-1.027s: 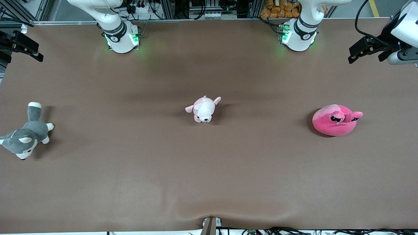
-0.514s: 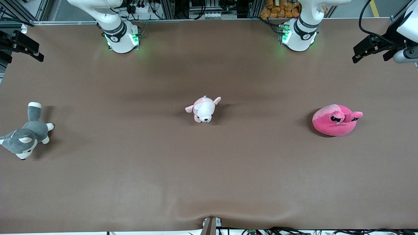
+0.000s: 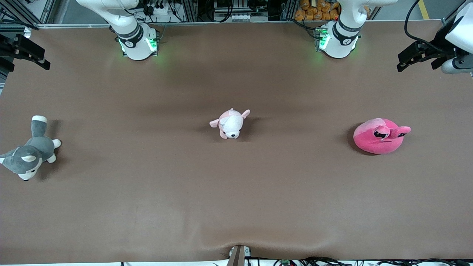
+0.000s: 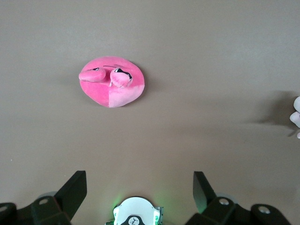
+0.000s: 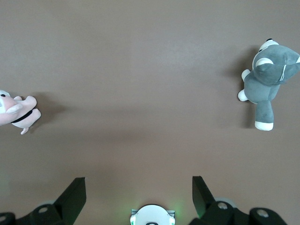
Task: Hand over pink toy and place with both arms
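The pink toy (image 3: 378, 136), a round hot-pink plush with black half-lidded eyes, lies on the brown table toward the left arm's end. It also shows in the left wrist view (image 4: 111, 82). My left gripper (image 3: 414, 67) hangs high over that end of the table, open and empty (image 4: 138, 187), well apart from the toy. My right gripper (image 3: 27, 66) hangs high over the right arm's end of the table, open and empty (image 5: 139, 192).
A pale pink-and-white puppy plush (image 3: 230, 123) lies at the table's middle. A grey-and-white husky plush (image 3: 27, 157) lies at the right arm's end and shows in the right wrist view (image 5: 267, 79). Both arm bases (image 3: 137, 40) stand along the table's edge farthest from the front camera.
The left gripper has shifted slightly back and forth over its end of the table. The toys and the right arm have not moved.
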Tool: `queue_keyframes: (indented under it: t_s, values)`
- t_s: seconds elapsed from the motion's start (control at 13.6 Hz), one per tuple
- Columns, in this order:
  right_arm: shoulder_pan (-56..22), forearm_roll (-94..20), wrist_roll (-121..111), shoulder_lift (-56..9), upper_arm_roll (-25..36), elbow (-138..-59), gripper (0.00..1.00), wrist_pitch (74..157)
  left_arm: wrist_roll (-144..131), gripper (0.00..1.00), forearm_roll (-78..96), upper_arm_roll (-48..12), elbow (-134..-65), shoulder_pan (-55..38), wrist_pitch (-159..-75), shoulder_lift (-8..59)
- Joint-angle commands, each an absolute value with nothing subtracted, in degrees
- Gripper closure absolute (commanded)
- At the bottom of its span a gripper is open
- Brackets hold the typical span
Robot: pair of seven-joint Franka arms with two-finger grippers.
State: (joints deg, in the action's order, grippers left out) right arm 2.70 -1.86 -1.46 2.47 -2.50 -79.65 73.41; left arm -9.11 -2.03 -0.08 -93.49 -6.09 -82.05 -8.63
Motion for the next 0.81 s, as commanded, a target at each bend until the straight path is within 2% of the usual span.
queue_keyframes:
  t_s: [0.0, 0.73]
  values:
    - [4.22, -3.25, -2.11, 1.76, -3.16, -78.22, 0.00, 72.86, -9.14, 0.00, -3.16, -0.26, -93.87, -6.06, -81.47, -8.97]
    - [4.22, -3.34, -2.11, 1.76, -3.16, -78.22, 0.00, 72.95, -9.14, 0.00, -3.25, -0.26, -95.27, -5.98, -81.74, -9.58]
